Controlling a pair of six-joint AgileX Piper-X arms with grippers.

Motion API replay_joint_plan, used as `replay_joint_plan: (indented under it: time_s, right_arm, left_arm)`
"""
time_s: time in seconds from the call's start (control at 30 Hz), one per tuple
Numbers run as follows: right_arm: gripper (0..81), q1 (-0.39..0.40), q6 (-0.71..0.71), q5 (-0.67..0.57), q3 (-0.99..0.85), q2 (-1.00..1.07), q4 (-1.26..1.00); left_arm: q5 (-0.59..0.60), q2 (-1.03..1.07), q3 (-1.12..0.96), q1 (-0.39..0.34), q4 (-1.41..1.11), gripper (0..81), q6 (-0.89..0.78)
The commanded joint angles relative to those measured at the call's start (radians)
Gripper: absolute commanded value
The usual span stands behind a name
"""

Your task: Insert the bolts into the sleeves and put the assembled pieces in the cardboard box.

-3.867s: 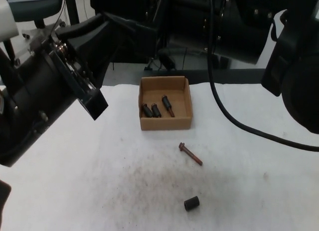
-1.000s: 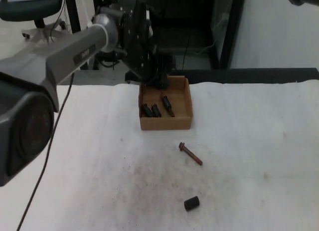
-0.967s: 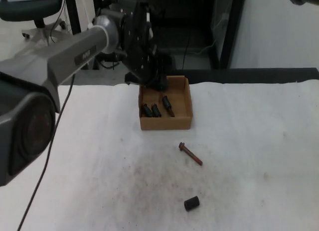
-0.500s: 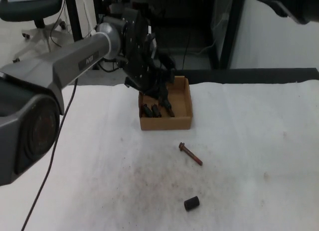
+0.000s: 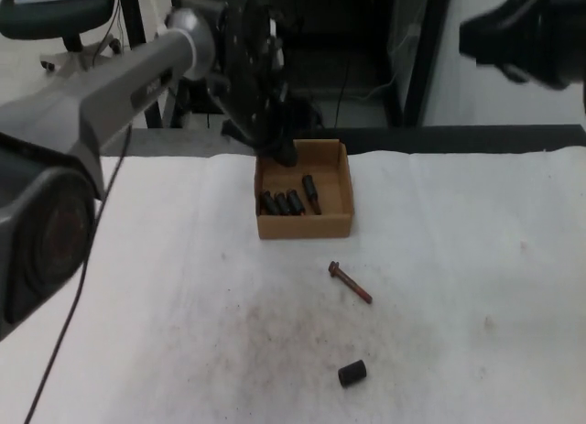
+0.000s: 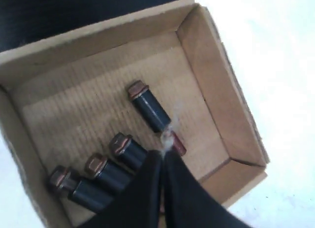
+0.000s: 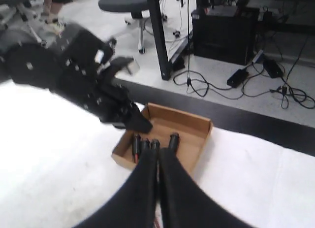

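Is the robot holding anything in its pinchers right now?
No, nothing is held. The left gripper is shut and empty above the brown cardboard box. The right gripper is shut and empty too.

My high camera looks forward and down over the bench (image 5: 137, 305) from behind. The left wrist camera hangs close over the cardboard box (image 6: 211, 85), looking in; the right wrist camera sees that box from farther off, probably higher up.
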Motion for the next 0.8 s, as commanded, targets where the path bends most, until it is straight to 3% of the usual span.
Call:
replay_joint_plan:
  time_s: [0.0, 0.17, 0.4, 0.6, 0.77]
  right_arm:
    - [0.8, -0.005, -0.103, -0.001, -0.003, 0.023, 0.107]
    - [0.8, -0.001, -0.123, -0.004, -0.003, 0.117, 0.183]
    - [0.8, 0.056, -0.156, -0.067, -0.003, 0.239, 0.174]
    - [0.8, 0.115, -0.191, -0.028, -0.003, 0.297, 0.174]
    - [0.8, 0.138, -0.235, -0.029, -0.003, 0.346, 0.111]
  left_arm:
    - [-0.059, -0.124, -0.022, 0.017, 0.065, 0.3, 0.087]
    - [-0.333, -0.275, 0.01, 0.016, 0.315, 0.3, 0.318]
    - [-0.336, -0.622, 0.363, -0.006, 0.328, 0.3, 0.311]
    - [-0.336, -1.063, 0.906, -0.018, 0.017, 0.3, 0.223]
    - [-0.325, -1.41, 1.325, -0.018, -0.422, 0.3, 0.128]
